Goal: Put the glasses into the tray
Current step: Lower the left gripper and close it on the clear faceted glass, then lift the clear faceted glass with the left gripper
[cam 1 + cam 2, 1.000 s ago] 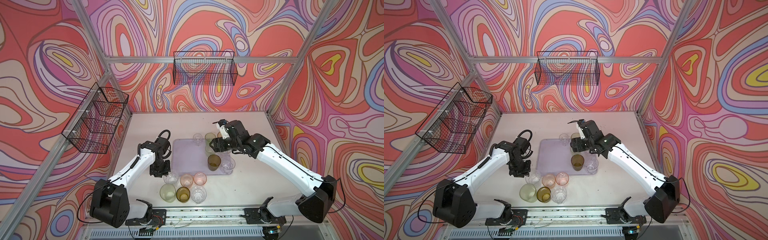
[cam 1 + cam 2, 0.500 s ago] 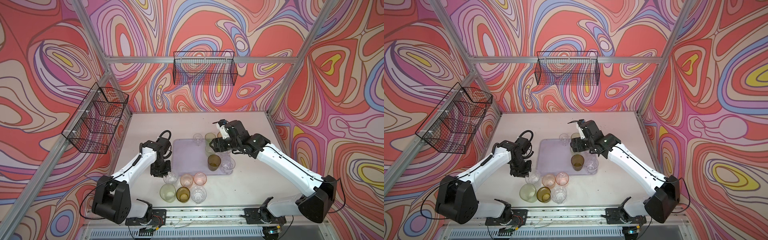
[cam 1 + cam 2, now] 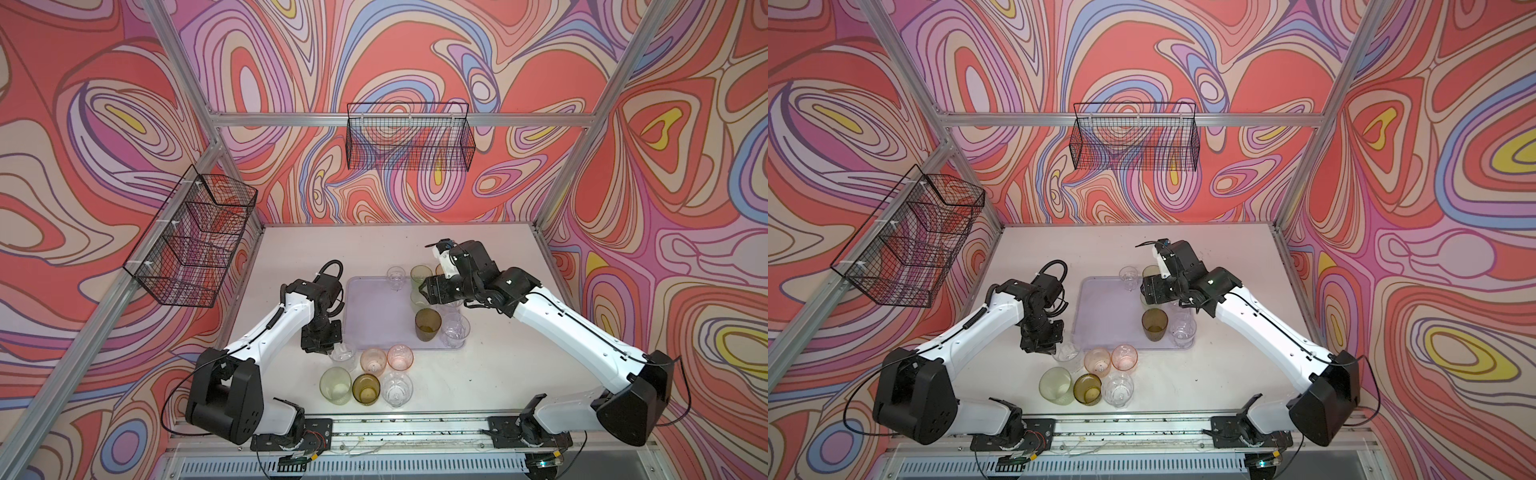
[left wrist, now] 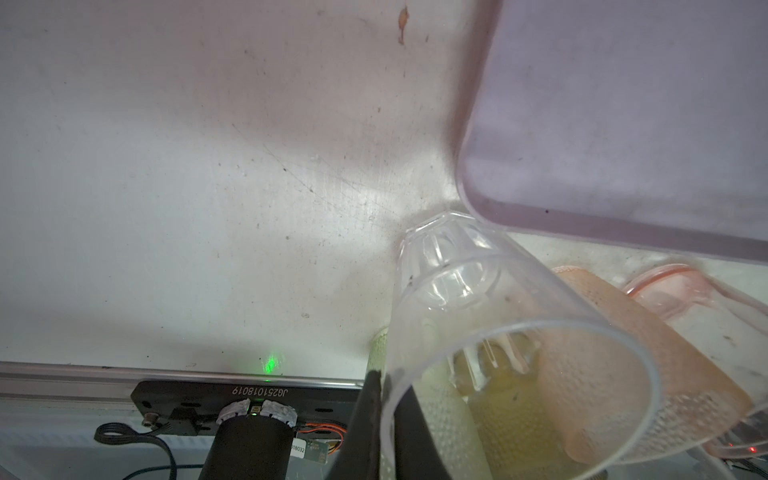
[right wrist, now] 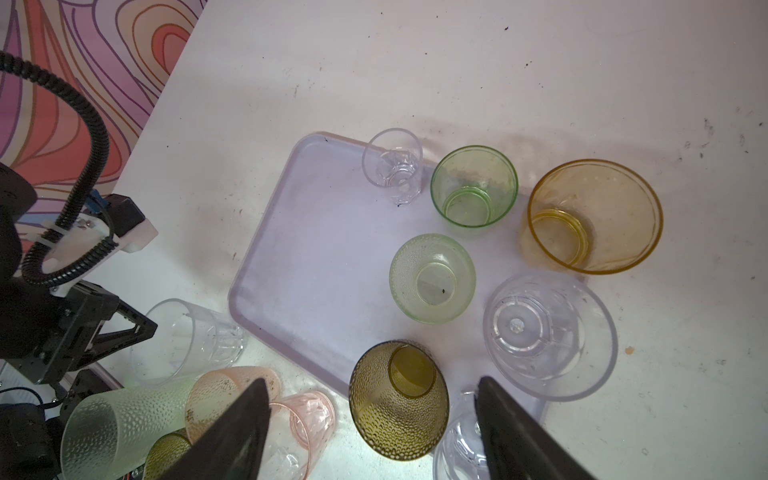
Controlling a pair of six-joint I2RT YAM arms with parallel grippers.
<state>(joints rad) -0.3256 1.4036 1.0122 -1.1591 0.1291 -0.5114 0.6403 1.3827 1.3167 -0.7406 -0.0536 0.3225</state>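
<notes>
The lavender tray (image 3: 374, 309) (image 3: 1104, 309) lies mid-table. On its right half stand several glasses, among them a dark olive one (image 3: 428, 325) (image 5: 399, 399), a pale green one (image 5: 432, 278) and a clear one (image 5: 392, 166). My left gripper (image 3: 328, 348) (image 4: 388, 419) is shut on the rim of a clear faceted glass (image 3: 343, 357) (image 4: 478, 316) just off the tray's (image 4: 623, 124) near left corner, one finger inside the glass and one outside. My right gripper (image 3: 426, 291) (image 5: 374, 424) hangs open above the tray's right side, over the olive glass, holding nothing.
Beside the held glass stand two pink glasses (image 3: 372, 360) (image 3: 400, 357). A pale green one (image 3: 335, 384), an olive one (image 3: 365, 388) and a clear one (image 3: 397, 388) are closer to the front rail. Black wire baskets (image 3: 409, 139) (image 3: 195, 241) hang on the walls.
My left gripper has closed on the clear glass's rim after edging toward it. The right arm has not moved.
</notes>
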